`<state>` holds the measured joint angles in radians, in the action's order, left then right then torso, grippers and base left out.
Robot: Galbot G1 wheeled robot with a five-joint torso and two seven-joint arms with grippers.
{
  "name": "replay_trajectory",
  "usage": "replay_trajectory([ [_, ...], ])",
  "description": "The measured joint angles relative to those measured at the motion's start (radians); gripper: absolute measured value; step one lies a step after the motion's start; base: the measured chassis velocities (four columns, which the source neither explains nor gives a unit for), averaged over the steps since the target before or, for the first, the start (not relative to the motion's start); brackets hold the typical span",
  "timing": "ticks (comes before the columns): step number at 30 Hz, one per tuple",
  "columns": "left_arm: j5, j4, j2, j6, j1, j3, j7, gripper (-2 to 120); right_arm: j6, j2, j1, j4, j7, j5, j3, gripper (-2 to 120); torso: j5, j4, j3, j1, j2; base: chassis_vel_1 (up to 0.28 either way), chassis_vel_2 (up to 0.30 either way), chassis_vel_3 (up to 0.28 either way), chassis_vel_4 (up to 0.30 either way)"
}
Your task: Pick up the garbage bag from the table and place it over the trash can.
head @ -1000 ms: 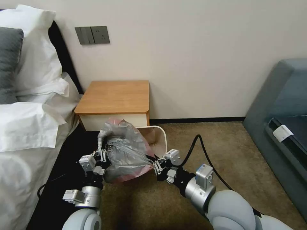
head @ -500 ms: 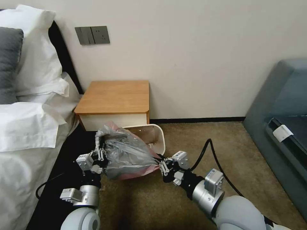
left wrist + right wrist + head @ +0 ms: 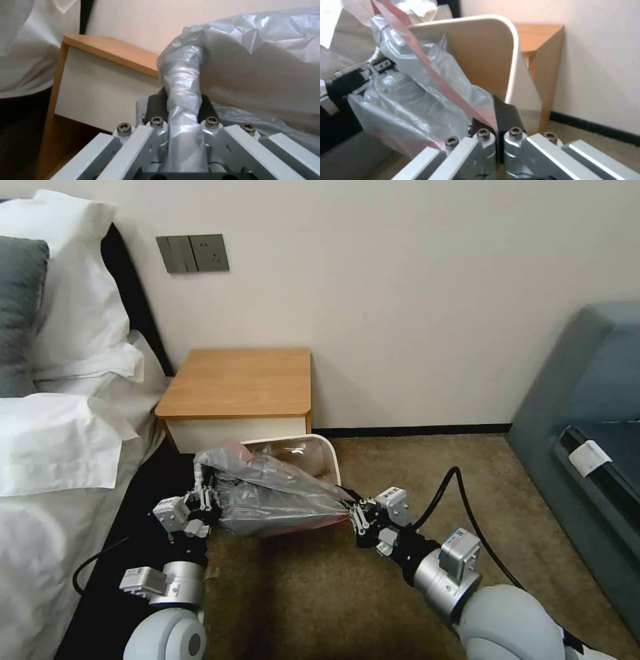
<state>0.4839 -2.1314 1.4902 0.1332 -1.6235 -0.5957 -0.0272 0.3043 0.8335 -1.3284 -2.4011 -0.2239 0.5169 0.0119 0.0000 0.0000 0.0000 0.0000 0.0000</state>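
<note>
Both tools are clamped on the bag [image 3: 270,497], stretching it between them: the left tool [image 3: 205,499] pinches a twisted end, the right tool [image 3: 355,511] the pink-edged end. The bag hangs across the bin [image 3: 317,455], which is tilted just before the tabletop [image 3: 240,380].

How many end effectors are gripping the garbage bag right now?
2. The left end effector pinches a twisted bunch of the garbage bag at its bed-side end; the right end effector clamps the pinkish edge at the opposite end, in front of the trash can.
</note>
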Motion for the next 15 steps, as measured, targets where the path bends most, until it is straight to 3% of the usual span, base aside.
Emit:
replay_trajectory([
  [2, 0.000, 0.000, 0.000, -0.001, -0.001, 0.000, 0.001, 7, -0.012, 0.006, -0.006, -0.007, 0.025, -0.019, 0.002, 2, 0.0000, 0.0000, 0.000, 0.000, 0.000, 0.000, 0.000, 0.000, 0.000],
  [3, 0.000, 0.001, 0.000, -0.002, 0.000, 0.000, 0.005, 7, -0.013, 0.009, -0.011, -0.021, 0.044, -0.036, -0.003, 10, -0.0001, 0.0000, 0.000, 0.000, 0.000, 0.000, 0.000, 0.000, 0.000],
  [5, 0.000, 0.003, 0.000, -0.003, 0.001, 0.000, 0.008, 7, -0.009, 0.007, -0.013, -0.029, 0.051, -0.041, -0.009, 11, 0.0000, 0.0000, 0.000, 0.000, 0.000, 0.000, 0.000, 0.000, 0.000],
  [7, 0.000, 0.006, -0.001, -0.006, 0.004, -0.001, 0.013, 7, 0.003, -0.024, -0.030, -0.049, 0.077, -0.072, -0.034, 23, -0.0001, 0.0000, 0.000, 0.000, 0.000, 0.000, 0.000, 0.000, 0.000],
  [15, -0.005, 0.010, -0.002, -0.007, 0.000, 0.002, 0.015, 7, 0.004, -0.056, -0.027, -0.076, 0.105, -0.110, -0.050, 48, -0.0001, 0.0000, 0.000, 0.000, 0.000, 0.000, 0.000, 0.000, 0.000],
])
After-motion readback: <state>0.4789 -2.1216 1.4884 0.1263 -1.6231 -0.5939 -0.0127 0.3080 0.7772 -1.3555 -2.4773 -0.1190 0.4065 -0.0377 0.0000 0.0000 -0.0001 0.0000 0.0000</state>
